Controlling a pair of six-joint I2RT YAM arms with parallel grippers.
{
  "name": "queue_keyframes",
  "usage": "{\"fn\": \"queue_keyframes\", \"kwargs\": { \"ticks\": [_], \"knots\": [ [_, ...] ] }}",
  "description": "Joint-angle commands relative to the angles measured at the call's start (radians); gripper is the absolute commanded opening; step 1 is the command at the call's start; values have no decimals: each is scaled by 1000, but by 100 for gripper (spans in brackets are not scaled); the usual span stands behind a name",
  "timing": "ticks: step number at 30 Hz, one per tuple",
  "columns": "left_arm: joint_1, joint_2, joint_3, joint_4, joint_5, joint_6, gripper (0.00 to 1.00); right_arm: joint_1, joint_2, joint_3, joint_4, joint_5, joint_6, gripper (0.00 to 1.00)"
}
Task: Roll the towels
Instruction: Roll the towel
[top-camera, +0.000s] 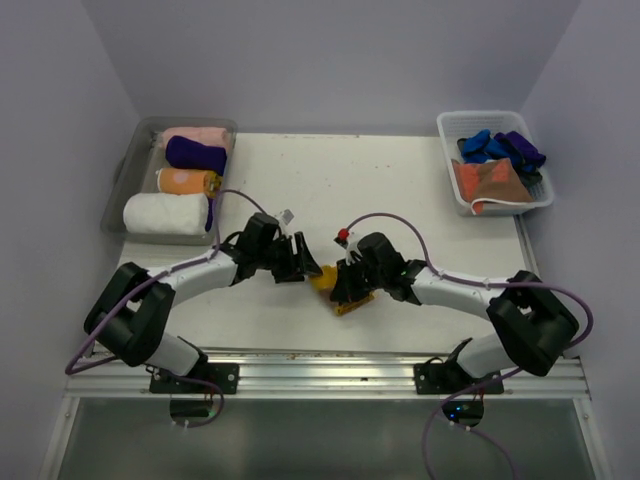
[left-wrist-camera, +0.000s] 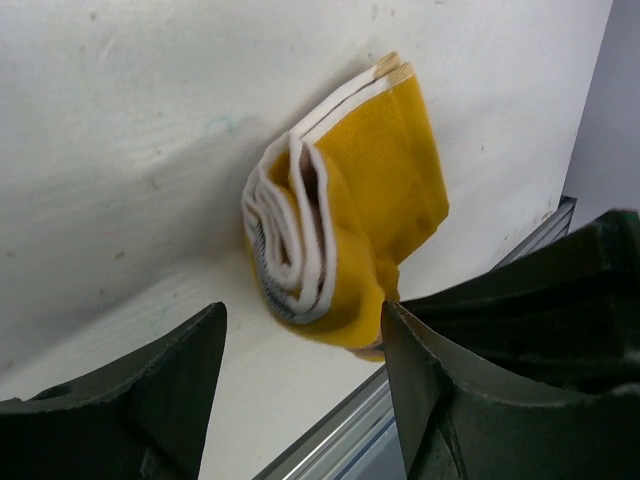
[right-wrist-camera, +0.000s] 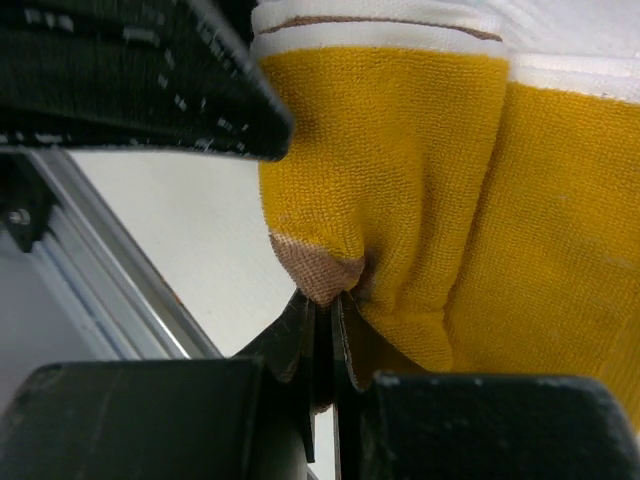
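A yellow towel with white edges lies partly rolled on the white table (top-camera: 400, 190) between the two arms. In the left wrist view the towel (left-wrist-camera: 370, 190) shows its rolled end, just beyond my left gripper (left-wrist-camera: 300, 345). That gripper (top-camera: 303, 264) is open and empty, its jaws standing wide on either side of the roll's near end. My right gripper (right-wrist-camera: 322, 300) is shut on a brownish corner of the towel (right-wrist-camera: 420, 170). In the top view the right gripper (top-camera: 346, 281) sits on the towel's right side.
A grey tray (top-camera: 127, 170) at the back left holds rolled pink (top-camera: 205, 136), purple (top-camera: 196, 155), orange (top-camera: 186, 181) and white (top-camera: 164, 213) towels. A white basket (top-camera: 450, 165) at the back right holds loose blue (top-camera: 500, 148) and orange (top-camera: 490, 180) towels. The metal rail (top-camera: 320, 375) edges the table's front.
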Motion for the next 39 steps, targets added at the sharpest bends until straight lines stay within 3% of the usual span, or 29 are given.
{"fn": "queue_keyframes", "kwargs": {
  "ticks": [1, 7, 20, 26, 32, 35, 38, 39],
  "knots": [
    [5, -74, -80, 132, 0, -40, 67, -49, 17, -44, 124, -173, 102, 0],
    [-5, -94, -149, 236, 23, -53, 77, -132, 49, -100, 241, -303, 196, 0],
    [-17, 38, -116, 331, 46, -52, 70, -291, 148, -165, 462, -533, 339, 0],
    [-31, 115, -61, 363, 58, -64, 69, -320, 201, -153, 465, -598, 331, 0],
    [-49, 213, -14, 347, 40, -73, 54, -328, 227, -159, 473, -622, 322, 0],
    [-52, 230, -7, 348, 49, -84, 40, -328, 232, -150, 407, -590, 287, 0],
    [-54, 225, 12, 318, 49, -89, 16, -327, 192, -127, 271, -491, 229, 0],
    [-54, 222, 19, 298, 40, -89, 1, -325, 172, -116, 223, -451, 210, 15]
  ]
}}
